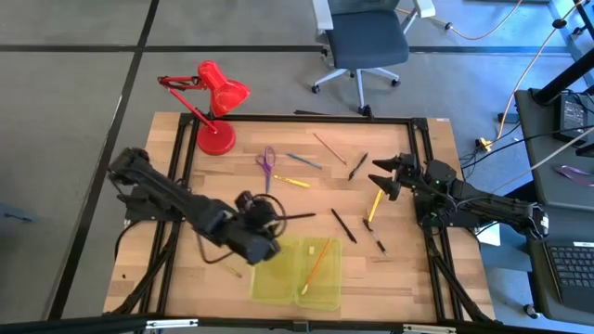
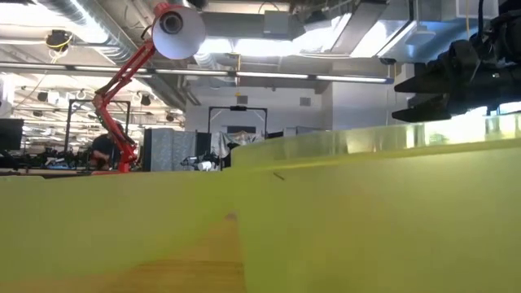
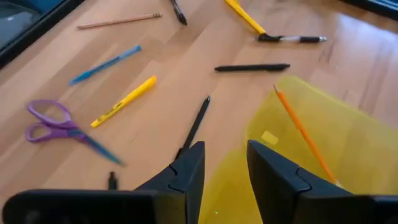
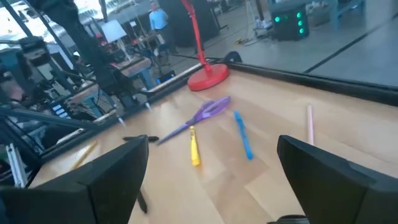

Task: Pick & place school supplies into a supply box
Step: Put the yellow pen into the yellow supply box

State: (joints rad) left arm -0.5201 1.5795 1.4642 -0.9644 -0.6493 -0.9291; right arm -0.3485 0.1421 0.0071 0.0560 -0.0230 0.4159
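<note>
**Inspector:** The left end effector (image 3: 225, 151) hung high over the surface (image 1: 176, 278), at the far edge of the supply box (image 1: 278, 278). Its fingers stood a little apart, with nothing between them. A black pen (image 3: 198, 121) lay flat well below one fingertip, its near end hidden behind that finger.

**Reviewer:** And the right end effector (image 1: 388, 178)?

**Inspector:** Spread wide and empty, waiting over the right side near a yellow pen (image 1: 375, 204).

**Reviewer:** Where did the task items stand?

**Inspector:** The box lay opened flat at the front edge, with an orange pencil (image 3: 303, 134) inside one half. Purple scissors (image 3: 55, 124), a yellow marker (image 3: 124, 101), a blue pen (image 3: 104, 63), a wooden pencil (image 3: 118, 22) and a second black pen (image 3: 252, 67) were scattered loose.

**Reviewer:** Your assessment of handling?

**Inspector:** In my judgement the pens are light, stiff and smooth. They will likely roll or swivel if pinched near an end, so the grip should be taken across the barrel at mid-length, with the fingers square to it. Lying flat, each one leaves little height to catch, so the tips must come right down to the wood. The box looks like thin plastic, light enough to skid if nudged.
</note>
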